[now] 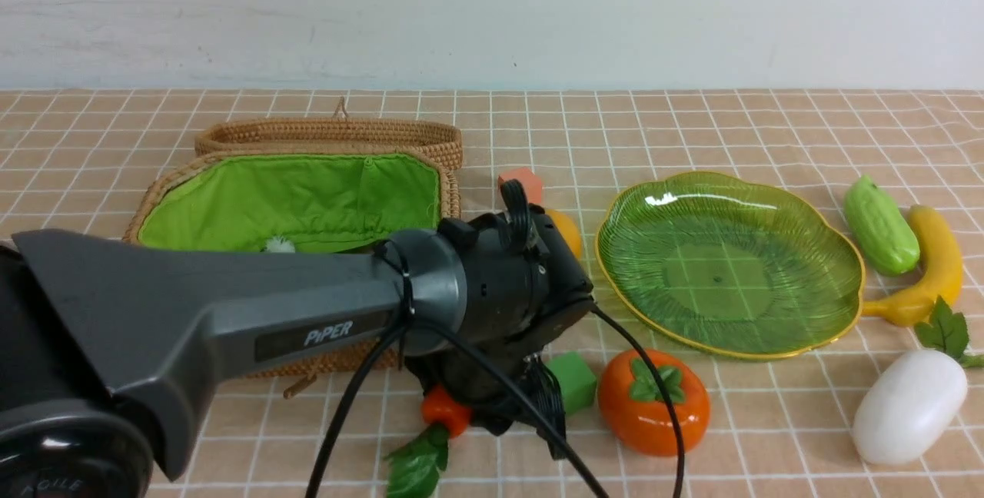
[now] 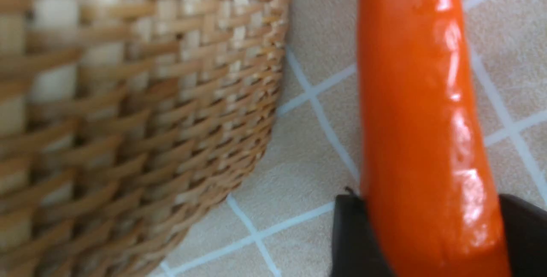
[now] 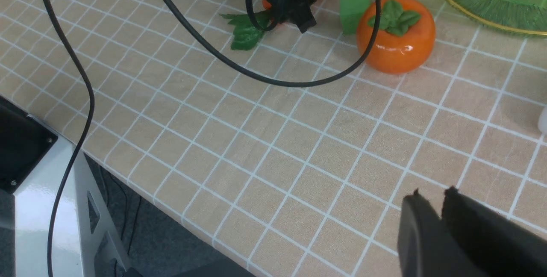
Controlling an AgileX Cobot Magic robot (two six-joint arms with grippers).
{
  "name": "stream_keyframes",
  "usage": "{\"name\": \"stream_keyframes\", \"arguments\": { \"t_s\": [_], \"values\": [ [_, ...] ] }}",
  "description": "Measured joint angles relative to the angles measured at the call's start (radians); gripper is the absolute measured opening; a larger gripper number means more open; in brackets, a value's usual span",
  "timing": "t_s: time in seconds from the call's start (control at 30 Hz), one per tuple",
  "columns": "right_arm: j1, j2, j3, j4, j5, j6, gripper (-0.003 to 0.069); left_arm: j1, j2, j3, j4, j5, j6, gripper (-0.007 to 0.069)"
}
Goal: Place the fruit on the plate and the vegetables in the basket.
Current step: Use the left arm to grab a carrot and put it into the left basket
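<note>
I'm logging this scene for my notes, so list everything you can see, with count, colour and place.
basket: one, tan, green lining, left
plate: one, green, gold rim, right of centre
carrot: one, orange, between left gripper's fingers
persimmon: one, orange-red, before plate
mango: one, yellow-orange, partly hidden, left of plate
cubes: two; pink behind mango, green beside persimmon
cucumber: one, light green, right of plate
banana: one, yellow, beside cucumber
radish: one, white, front right
left gripper: one, black, at carrot
right gripper: one, black, near side
</note>
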Motion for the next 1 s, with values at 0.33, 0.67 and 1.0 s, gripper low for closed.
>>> {"name": "stream_keyframes", "arguments": {
  "t_s": [0.33,0.67,1.0],
  "values": [
    [0.0,0.0,0.0,0.007,-0.004,-0.002,0.0087,-0.024,-0.069,0.006,-0.177,0.055,0.091,0.037],
    [0.0,0.0,0.0,-0.005,-0.101,-0.002,0.0087,-0.019,-0.49,0.012,0.001,0.089,0.552,0.037],
    [0.0,0.0,0.0,-0.02,-0.132,-0.002,0.0087,0.421,-0.397,0.013,-0.102,-0.057,1.184,0.037]
  ]
}}
